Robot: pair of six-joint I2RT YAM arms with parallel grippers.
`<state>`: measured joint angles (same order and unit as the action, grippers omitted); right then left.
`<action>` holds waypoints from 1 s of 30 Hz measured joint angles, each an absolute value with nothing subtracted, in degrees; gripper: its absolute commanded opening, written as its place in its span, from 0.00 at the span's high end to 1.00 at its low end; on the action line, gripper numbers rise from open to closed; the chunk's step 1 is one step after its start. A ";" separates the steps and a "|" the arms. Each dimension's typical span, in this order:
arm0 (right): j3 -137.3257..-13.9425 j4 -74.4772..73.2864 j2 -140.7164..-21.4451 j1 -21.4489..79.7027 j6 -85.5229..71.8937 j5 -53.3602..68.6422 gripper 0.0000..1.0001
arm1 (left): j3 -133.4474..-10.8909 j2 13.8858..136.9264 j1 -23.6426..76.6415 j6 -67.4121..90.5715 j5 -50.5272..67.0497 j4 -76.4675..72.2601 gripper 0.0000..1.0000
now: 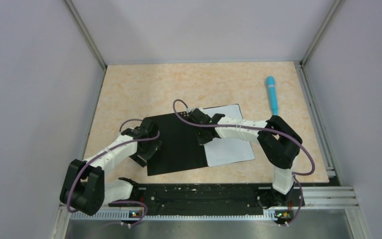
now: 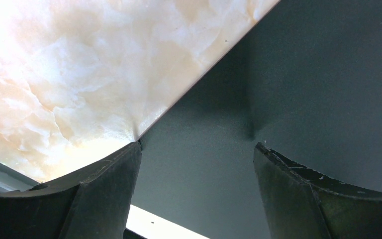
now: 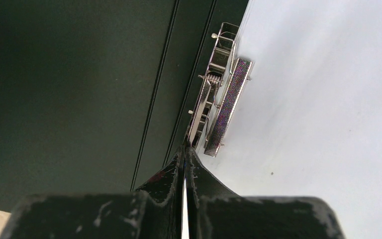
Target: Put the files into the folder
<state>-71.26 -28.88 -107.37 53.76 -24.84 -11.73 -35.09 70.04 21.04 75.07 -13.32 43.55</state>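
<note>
Paper sheet point(image 1: 231, 152) lies on the open folder's point(image 1: 174, 149) right half, mid-bench. Right gripper point(image 3: 185, 152), jaws clenched and empty, sits by the spring clip point(image 3: 219, 109). Left gripper point(image 2: 196, 147), jaws released, waits at the left cover's edge; grasping and folding that cover shut seems next.

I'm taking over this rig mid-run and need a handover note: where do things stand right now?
Left end effector: open, low over the folder's left edge, holding nothing.
Right end effector: shut, tip at the spine beside the metal clip.
Things: folder lies open, black inside up; sheet lies on its right half.
Done: sheet in place.
Left: probably clamp it, then close the cover.
</note>
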 measured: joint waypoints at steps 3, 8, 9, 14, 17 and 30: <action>-71.22 -28.86 -107.20 52.62 -25.28 -9.23 1.00 | -35.07 70.04 21.04 75.05 -13.32 43.53 0.12; -70.46 -28.10 -106.61 51.11 -26.17 -5.82 1.00 | -35.00 70.04 21.04 75.00 -13.32 43.48 0.12; -70.37 -28.01 -106.56 50.89 -26.30 -5.37 1.00 | -35.00 70.04 21.04 75.00 -13.32 43.48 0.12; -69.76 -27.46 -106.04 50.35 -27.05 -4.12 1.00 | -34.79 70.04 21.04 74.98 -13.30 43.33 0.12; -69.73 -27.46 -105.84 50.09 -27.20 -3.75 1.00 | -34.76 70.04 21.04 74.98 -13.30 43.33 0.12; -69.73 -27.51 -105.62 50.09 -27.24 -3.55 1.00 | -34.70 70.02 21.04 74.87 -13.17 43.31 0.12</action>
